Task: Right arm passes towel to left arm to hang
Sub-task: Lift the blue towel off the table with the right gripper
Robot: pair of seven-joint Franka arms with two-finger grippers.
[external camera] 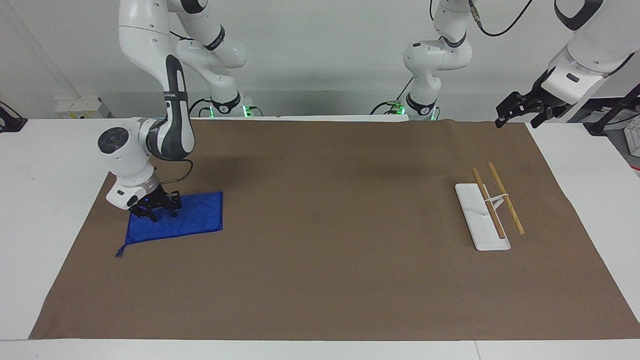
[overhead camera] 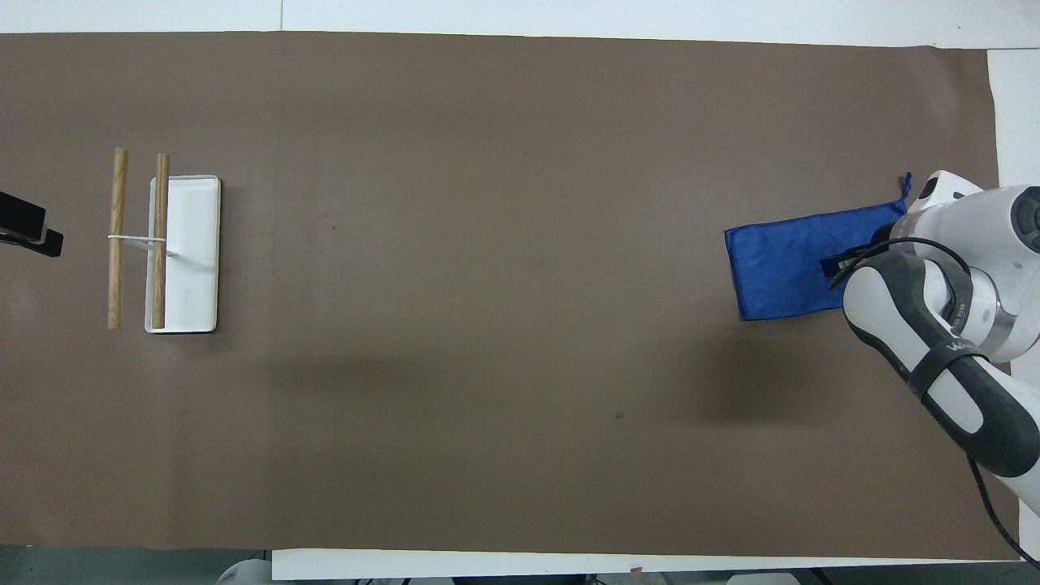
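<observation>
The blue towel [external camera: 192,219] lies flat on the brown mat at the right arm's end of the table, its loop tag [external camera: 120,251] at the corner farthest from the robots. My right gripper [external camera: 156,214] points down and rests on the towel's end toward the table's edge. In the overhead view the right arm covers that end of the towel [overhead camera: 784,264], and only a bit of the right gripper [overhead camera: 845,262] shows. My left gripper [external camera: 517,116] hangs open and empty in the air over the mat's corner at the left arm's end, waiting; it also shows in the overhead view [overhead camera: 28,231].
A hanging rack with a white base [external camera: 475,222] and two wooden rods [external camera: 506,197] stands at the left arm's end of the brown mat [external camera: 325,250]. It also shows in the overhead view [overhead camera: 195,268]. White table borders the mat.
</observation>
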